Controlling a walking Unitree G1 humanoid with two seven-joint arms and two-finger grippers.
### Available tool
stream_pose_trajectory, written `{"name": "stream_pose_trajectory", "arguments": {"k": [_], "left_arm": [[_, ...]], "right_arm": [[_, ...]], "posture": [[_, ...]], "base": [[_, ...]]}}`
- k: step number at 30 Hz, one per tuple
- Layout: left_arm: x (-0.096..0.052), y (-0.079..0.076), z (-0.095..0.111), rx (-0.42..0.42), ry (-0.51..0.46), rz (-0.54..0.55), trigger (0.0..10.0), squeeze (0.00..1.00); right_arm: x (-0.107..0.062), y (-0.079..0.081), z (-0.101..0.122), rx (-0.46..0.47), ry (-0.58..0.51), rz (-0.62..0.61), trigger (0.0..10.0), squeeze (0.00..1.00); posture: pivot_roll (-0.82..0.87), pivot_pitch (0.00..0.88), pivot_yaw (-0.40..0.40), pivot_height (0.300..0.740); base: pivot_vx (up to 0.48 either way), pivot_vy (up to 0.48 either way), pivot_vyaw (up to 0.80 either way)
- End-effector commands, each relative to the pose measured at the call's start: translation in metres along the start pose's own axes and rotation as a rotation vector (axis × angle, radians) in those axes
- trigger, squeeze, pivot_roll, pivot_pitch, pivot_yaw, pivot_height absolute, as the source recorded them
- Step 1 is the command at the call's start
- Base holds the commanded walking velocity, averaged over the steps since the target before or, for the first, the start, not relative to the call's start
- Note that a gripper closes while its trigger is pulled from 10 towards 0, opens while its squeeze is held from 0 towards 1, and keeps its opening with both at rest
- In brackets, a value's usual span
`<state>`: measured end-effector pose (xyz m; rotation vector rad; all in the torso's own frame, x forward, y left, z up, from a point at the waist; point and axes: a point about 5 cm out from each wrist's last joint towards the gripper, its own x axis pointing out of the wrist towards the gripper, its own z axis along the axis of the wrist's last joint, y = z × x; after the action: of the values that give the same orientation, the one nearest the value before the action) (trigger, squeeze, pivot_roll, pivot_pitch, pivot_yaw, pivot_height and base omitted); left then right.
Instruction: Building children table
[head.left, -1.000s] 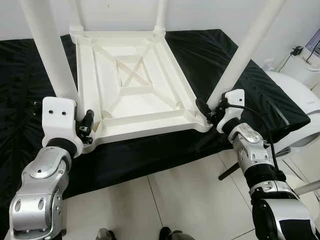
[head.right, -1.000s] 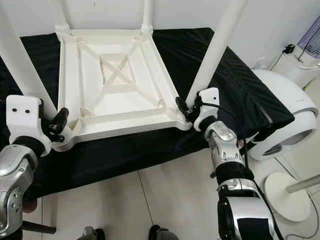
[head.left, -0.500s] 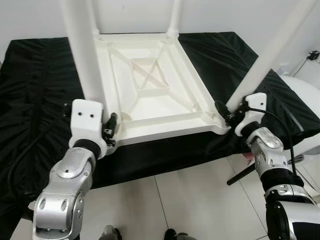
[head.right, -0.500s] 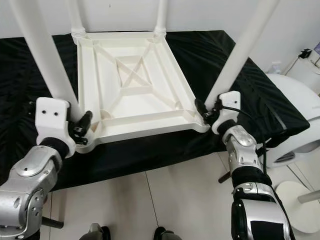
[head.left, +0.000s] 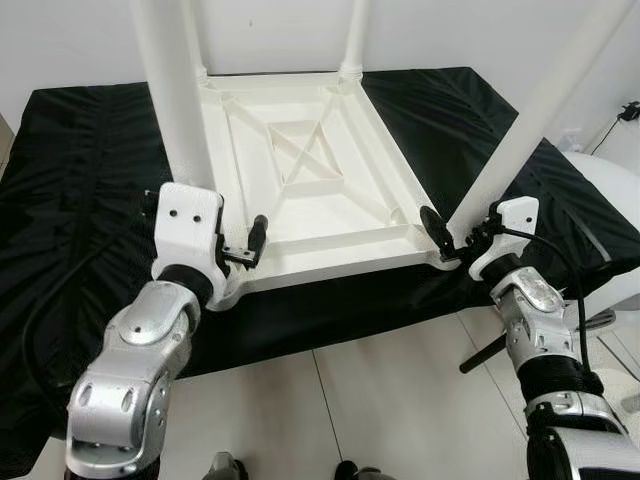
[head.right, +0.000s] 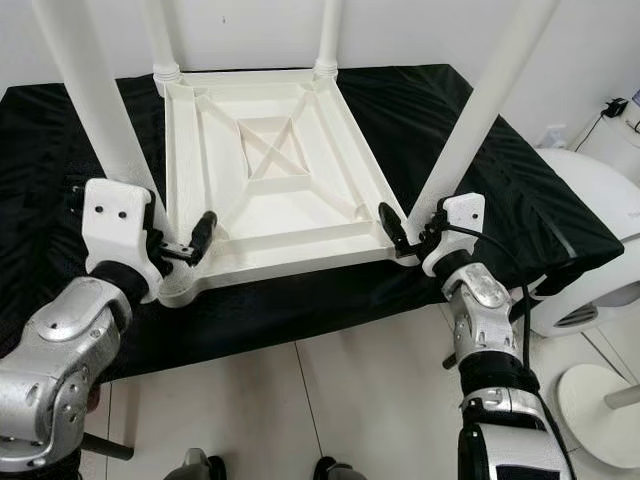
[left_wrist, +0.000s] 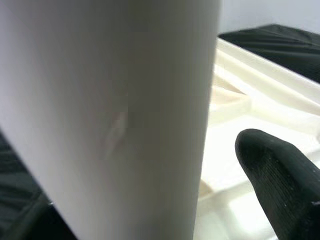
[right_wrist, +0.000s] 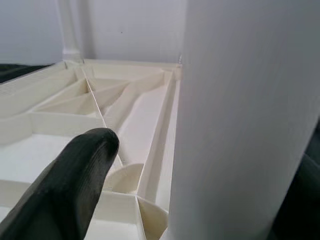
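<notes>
On black cloth (head.left: 90, 180), the upturned table (head.left: 310, 190) looks light and rigid; my left gripper (head.left: 235, 250) and right gripper (head.left: 450, 235) stand released beside its near legs, the best holds.

The two head views look forward and down from above at the upturned white table (head.left: 300, 190) lying on the black-draped surface (head.left: 80, 180), both showing the same scene with the arms rising from the lower corners of the frame, the right eye's picture set slightly to the side of the left's. The left wrist view sits very close against a white leg (left_wrist: 115, 115), which takes up the left and middle of its frame, with the table's ribbed underside at right. The right wrist view is equally near, facing along the underside toward the far wall, another leg (right_wrist: 245, 120) filling its right half.
</notes>
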<state>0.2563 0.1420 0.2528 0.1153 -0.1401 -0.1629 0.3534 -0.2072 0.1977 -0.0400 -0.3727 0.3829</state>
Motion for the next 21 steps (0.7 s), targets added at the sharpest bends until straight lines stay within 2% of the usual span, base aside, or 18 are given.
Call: {"name": "stream_pose_trajectory", "arguments": {"k": [1, 2, 3, 4, 8, 12, 17, 21], "left_arm": [[0.000, -0.002, 0.001, 0.005, -0.009, -0.046, 10.0, 1.00], [0.000, -0.001, 0.003, 0.014, -0.024, -0.045, 10.0, 1.00], [-0.001, 0.000, 0.005, 0.027, -0.039, -0.056, 10.0, 0.00], [0.000, 0.003, 0.006, 0.039, -0.049, -0.043, 10.0, 0.00], [0.002, 0.012, 0.007, 0.065, -0.056, 0.013, 10.0, 0.00], [0.003, 0.023, 0.008, 0.044, -0.077, 0.096, 10.0, 0.00], [0.001, 0.025, 0.007, 0.038, -0.090, 0.112, 10.0, 0.00], [-0.004, 0.022, -0.001, 0.073, -0.069, 0.094, 10.0, 0.00]], "right_arm": [[0.001, 0.002, 0.004, 0.001, -0.023, 0.007, 10.0, 1.00], [0.000, 0.004, 0.009, -0.007, -0.048, -0.008, 10.0, 1.00], [-0.001, 0.007, 0.013, -0.030, -0.067, -0.019, 10.0, 1.00], [-0.004, 0.012, 0.016, -0.062, -0.085, -0.026, 10.0, 0.00], [-0.009, 0.018, 0.021, -0.091, -0.118, -0.057, 10.0, 0.00], [-0.016, 0.027, 0.022, -0.094, -0.125, -0.063, 10.0, 0.00], [-0.020, 0.033, 0.021, -0.085, -0.123, -0.063, 10.0, 0.00], [-0.028, 0.040, 0.019, -0.081, -0.111, -0.084, 10.0, 0.00]], "posture": [[0.01, 0.171, -0.019, 0.740], [0.01, 0.175, -0.017, 0.740], [0.01, 0.178, -0.015, 0.740], [0.01, 0.178, -0.014, 0.740], [0.01, 0.178, -0.013, 0.740], [0.00, 0.179, -0.007, 0.740], [0.00, 0.180, -0.007, 0.740], [0.00, 0.183, -0.008, 0.740]], "base": [[0.000, 0.000, 0.00], [0.000, 0.000, 0.00], [0.000, 0.000, 0.00], [0.000, 0.000, 0.00], [0.000, 0.000, 0.00], [0.000, 0.000, 0.00], [0.000, 0.000, 0.00], [0.000, 0.000, 0.00]]}}
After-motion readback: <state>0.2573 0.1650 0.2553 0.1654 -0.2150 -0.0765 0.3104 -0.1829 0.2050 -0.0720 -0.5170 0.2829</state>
